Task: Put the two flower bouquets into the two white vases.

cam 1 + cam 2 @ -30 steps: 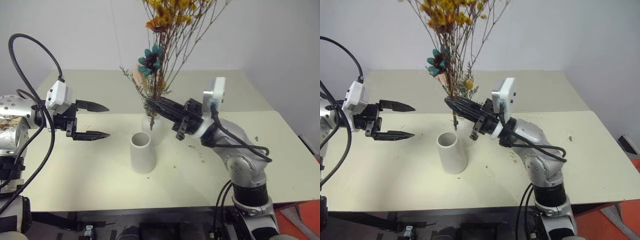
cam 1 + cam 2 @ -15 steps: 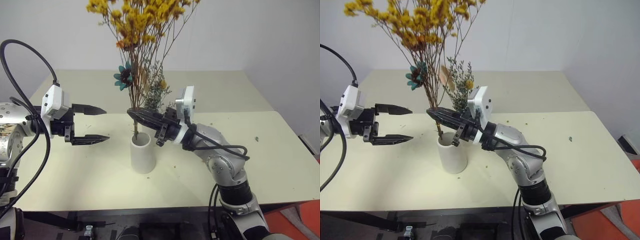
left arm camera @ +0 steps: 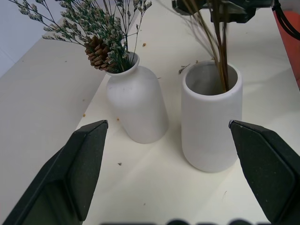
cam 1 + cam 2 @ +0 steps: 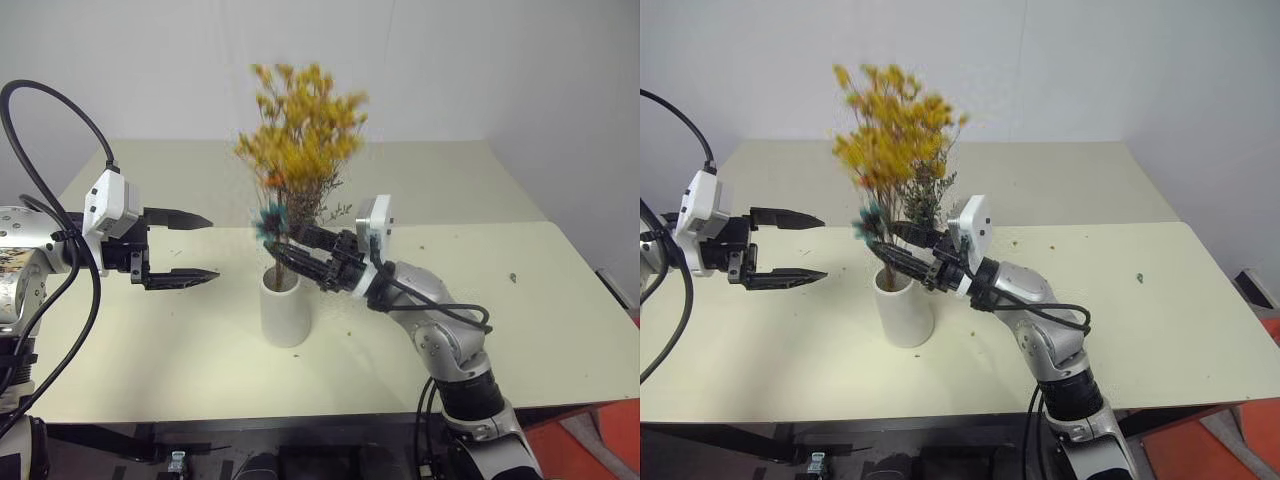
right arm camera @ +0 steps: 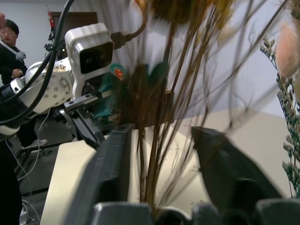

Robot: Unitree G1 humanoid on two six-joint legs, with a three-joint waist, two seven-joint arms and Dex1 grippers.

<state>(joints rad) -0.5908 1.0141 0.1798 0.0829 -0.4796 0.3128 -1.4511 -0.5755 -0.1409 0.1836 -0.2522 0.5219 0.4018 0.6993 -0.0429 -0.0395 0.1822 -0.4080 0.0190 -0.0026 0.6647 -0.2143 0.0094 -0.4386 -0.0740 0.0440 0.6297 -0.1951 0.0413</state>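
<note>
The yellow bouquet [image 4: 300, 140] has dropped lower since a second ago, its brown stems now inside the matte cylinder vase [image 3: 211, 117]. The right pincer [image 4: 288, 255] has spread around the stems. The left pincer [image 4: 205, 245] stays spread, left of the vases. The grey-green sprigs [image 3: 101, 28] stand in the rounded bottle vase [image 3: 136, 110] just behind.

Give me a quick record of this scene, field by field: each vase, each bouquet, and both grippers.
Wide vase: upright, holds the yellow bouquet's stems
Yellow bouquet: standing in the wide vase
Bottle vase: beside the wide vase, holds the green bouquet
Right gripper: fingers apart around the yellow stems, just above the rim
Left gripper: open, clear of both vases
</note>
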